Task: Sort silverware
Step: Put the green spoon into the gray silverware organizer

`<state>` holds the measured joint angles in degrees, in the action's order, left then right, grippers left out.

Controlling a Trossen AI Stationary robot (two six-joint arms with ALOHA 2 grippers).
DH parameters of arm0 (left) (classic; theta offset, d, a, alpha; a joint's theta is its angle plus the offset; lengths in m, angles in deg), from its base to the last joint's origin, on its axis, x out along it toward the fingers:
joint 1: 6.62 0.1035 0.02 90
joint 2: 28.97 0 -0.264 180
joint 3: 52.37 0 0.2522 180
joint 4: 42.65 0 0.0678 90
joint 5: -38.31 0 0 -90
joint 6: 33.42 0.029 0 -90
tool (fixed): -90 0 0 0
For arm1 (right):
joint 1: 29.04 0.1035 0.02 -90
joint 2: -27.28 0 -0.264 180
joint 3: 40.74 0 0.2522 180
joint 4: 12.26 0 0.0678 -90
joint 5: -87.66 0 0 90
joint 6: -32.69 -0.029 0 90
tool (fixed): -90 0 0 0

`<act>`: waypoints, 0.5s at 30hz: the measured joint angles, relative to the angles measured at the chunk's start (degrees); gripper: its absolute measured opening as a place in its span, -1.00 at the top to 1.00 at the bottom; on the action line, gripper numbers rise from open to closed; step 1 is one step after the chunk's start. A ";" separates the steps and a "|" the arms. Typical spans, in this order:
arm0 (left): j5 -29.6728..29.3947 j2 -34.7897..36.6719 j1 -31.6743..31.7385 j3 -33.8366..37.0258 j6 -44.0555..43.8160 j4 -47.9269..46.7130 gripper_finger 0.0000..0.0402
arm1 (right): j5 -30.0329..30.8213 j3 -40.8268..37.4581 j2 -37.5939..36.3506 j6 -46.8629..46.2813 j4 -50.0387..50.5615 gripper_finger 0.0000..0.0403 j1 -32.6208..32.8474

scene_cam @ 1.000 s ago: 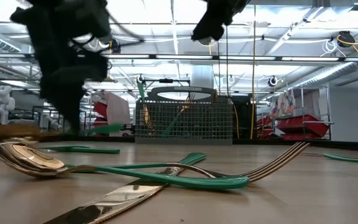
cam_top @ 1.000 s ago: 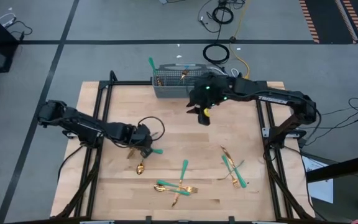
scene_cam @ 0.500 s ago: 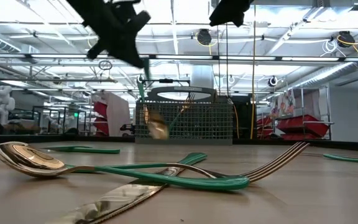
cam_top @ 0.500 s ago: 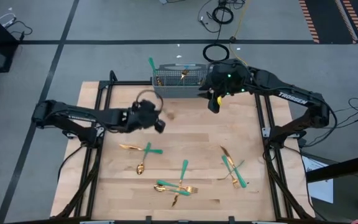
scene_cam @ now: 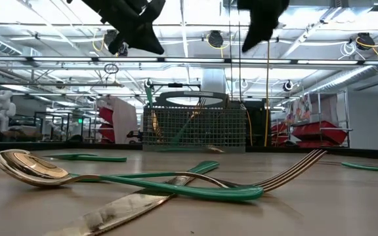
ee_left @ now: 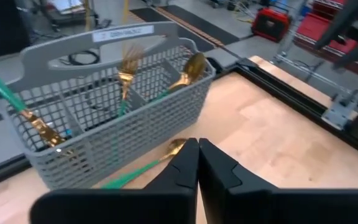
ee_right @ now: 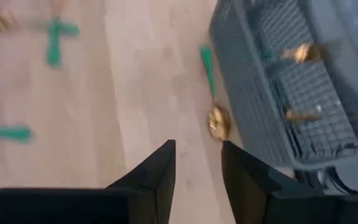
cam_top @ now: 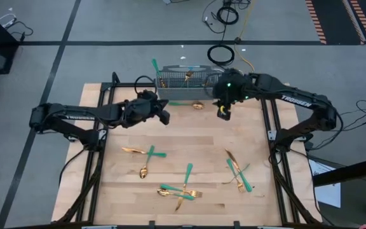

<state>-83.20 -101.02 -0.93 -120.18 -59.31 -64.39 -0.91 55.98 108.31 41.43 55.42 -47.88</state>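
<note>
A: Spoon [cam_top: 186, 105] lay on the table [cam_top: 189, 137] just in front of the basket [cam_top: 182, 83], outside it, not in a slot. Left gripper [cam_top: 164, 118] hovered just left of it, fingers pinched together, nothing held.

B: Right gripper [cam_top: 223, 113]?

A: Just right of the spoon, jaws partly apart, empty. Other silverware [cam_top: 182, 189] lay scattered on the near half of the table.

B: Best way to redo it?

A: Probably open wide, grab the teal handle mid-length, lift clear of the rim, release only once over a compartment.

Left gripper [cam_top: 164, 118] shut, right gripper [cam_top: 223, 114] parted.
</note>
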 joint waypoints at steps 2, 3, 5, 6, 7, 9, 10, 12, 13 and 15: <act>1.73 0.82 0.02 0.00 2.49 -0.32 0.87 | -0.16 -3.60 1.22 2.33 -4.75 0.33 1.30; 2.04 1.24 0.02 0.00 3.81 -0.65 0.84 | -0.50 -5.20 2.22 3.48 -7.70 0.29 2.04; 2.50 2.79 -0.03 0.00 4.22 -1.35 0.78 | -0.97 -7.53 4.87 5.75 -13.66 0.20 3.06; 2.31 3.61 0.03 0.00 4.34 -2.14 0.77 | -0.95 -7.99 6.55 6.74 -16.19 0.15 3.33; 1.78 4.65 0.18 0.00 4.58 -2.45 0.75 | -0.75 -8.12 8.29 7.35 -18.26 0.10 3.37; 1.16 6.98 0.64 0.00 5.49 -4.56 0.74 | 0.44 -8.12 12.14 8.33 -22.24 0.02 3.29; 0.86 8.13 1.02 0.00 5.48 -5.77 0.74 | 1.24 -8.12 14.26 8.66 -24.38 -0.01 3.00; 0.36 10.12 1.56 0.00 5.42 -8.60 0.74 | 1.85 -8.12 18.26 9.15 -27.65 -0.03 2.25; 0.29 11.04 1.80 0.00 5.43 -10.23 0.74 | 1.75 -8.12 20.10 9.38 -28.97 -0.04 1.78; -0.21 12.52 1.94 0.00 5.41 -12.63 0.73 | 1.78 -7.68 23.20 9.68 -30.03 -0.04 0.80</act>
<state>-83.42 -88.50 1.02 -120.18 -53.90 -77.02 0.87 48.30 131.51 51.11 25.39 -47.08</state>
